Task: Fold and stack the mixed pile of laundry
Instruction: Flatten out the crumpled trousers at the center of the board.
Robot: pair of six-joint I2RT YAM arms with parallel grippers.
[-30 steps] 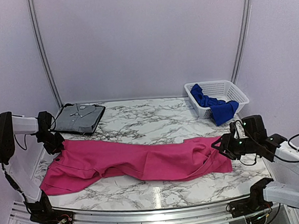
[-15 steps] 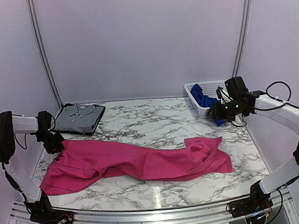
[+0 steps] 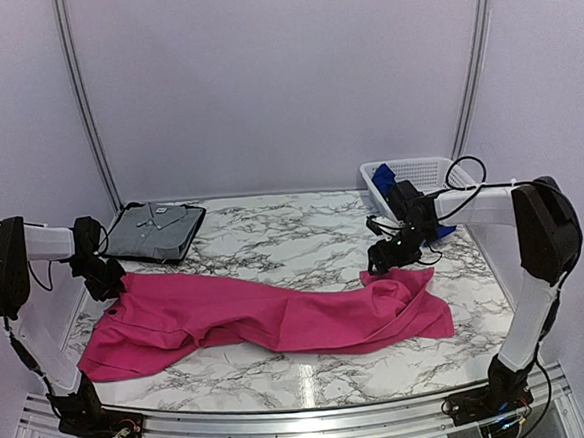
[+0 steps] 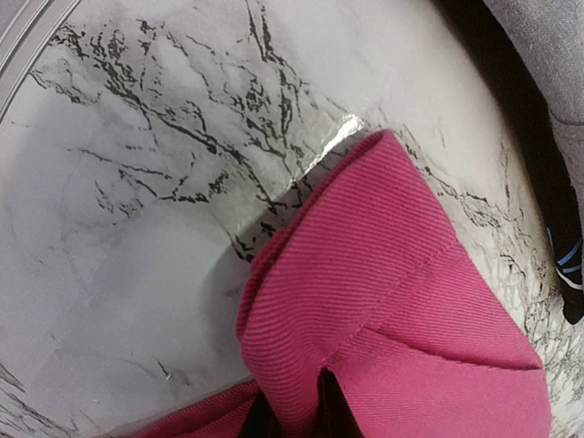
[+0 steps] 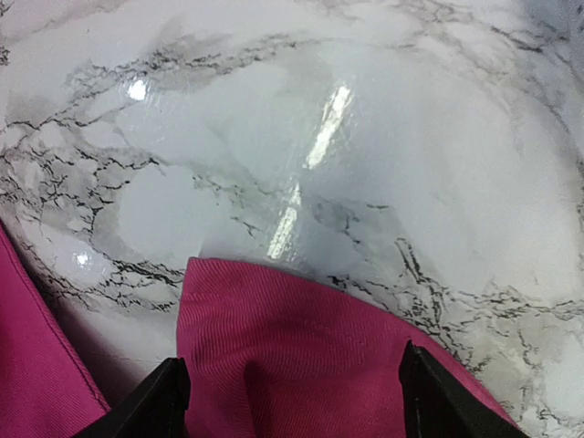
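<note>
Note magenta-pink garment lying rumpled across the near half of the marble table, from 9 to 3 o'clock, and royal blue garment heaped in the white mesh basket at 2 o'clock. Find left gripper pinching the pink cloth's 9 o'clock corner, and right gripper spread wide over its far edge toward 3 o'clock, fingers either side of a fold. Log folded grey shirt on dark tray at 10 o'clock.

blue garment partly hidden behind right arm
</note>
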